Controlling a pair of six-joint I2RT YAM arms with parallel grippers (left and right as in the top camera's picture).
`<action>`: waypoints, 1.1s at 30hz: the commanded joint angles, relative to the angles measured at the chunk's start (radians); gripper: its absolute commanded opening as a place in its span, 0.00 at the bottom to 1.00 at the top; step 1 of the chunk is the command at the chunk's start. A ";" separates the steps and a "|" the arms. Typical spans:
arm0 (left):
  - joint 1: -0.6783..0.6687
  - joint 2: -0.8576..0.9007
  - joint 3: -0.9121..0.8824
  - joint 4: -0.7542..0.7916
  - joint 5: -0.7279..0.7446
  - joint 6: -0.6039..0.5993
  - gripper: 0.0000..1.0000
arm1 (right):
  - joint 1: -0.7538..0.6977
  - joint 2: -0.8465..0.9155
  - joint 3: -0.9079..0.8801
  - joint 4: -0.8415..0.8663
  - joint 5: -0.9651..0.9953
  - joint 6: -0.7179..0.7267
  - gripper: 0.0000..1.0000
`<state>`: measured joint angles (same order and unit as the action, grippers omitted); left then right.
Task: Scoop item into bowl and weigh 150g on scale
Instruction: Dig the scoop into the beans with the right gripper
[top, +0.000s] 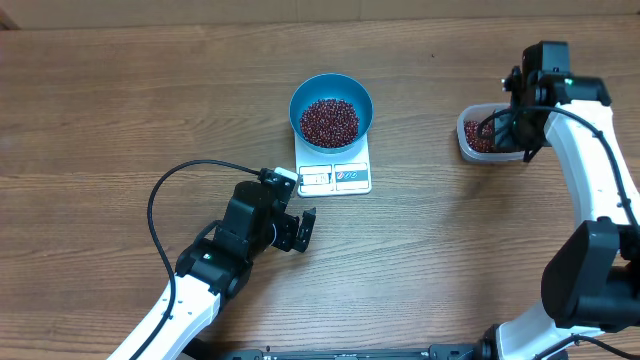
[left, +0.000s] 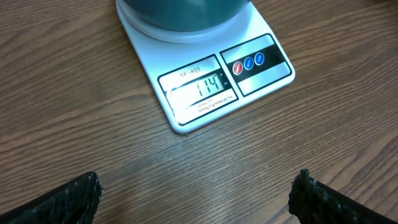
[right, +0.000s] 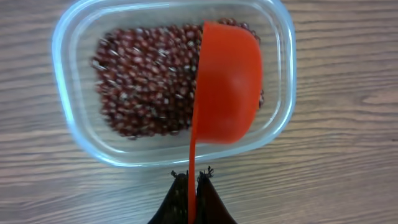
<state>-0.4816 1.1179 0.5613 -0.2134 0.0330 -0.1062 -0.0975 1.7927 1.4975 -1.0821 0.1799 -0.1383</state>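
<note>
The blue bowl (top: 331, 110), holding a heap of dark red-brown beans (top: 330, 121), stands on the white scale (top: 335, 176); its display (left: 200, 89) faces my left wrist camera. My left gripper (top: 303, 230) hangs open above the table in front of the scale, fingers (left: 68, 199) wide apart with nothing between them. My right gripper (right: 193, 176) is shut on the handle of a red scoop (right: 227, 87), which hangs turned on edge over the beans (right: 146, 81) in the clear tub (right: 74, 118). In the overhead view my right gripper (top: 520, 112) sits over that tub (top: 468, 135).
Bare wooden tabletop (top: 150, 100) lies all around the scale and tub. A black cable (top: 170, 185) loops from my left arm across the table's left side. The right arm reaches along the right edge.
</note>
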 joint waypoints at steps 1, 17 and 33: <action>0.004 0.006 -0.004 0.000 -0.007 -0.014 1.00 | -0.003 0.002 -0.026 0.029 0.061 -0.020 0.04; 0.004 0.006 -0.004 0.000 -0.007 -0.014 0.99 | -0.003 0.005 -0.105 0.115 0.097 -0.020 0.04; 0.004 0.006 -0.004 0.000 -0.007 -0.014 1.00 | -0.004 0.052 -0.105 0.105 0.095 -0.028 0.04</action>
<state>-0.4816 1.1179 0.5613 -0.2134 0.0330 -0.1062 -0.0978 1.8229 1.3983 -0.9737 0.2672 -0.1600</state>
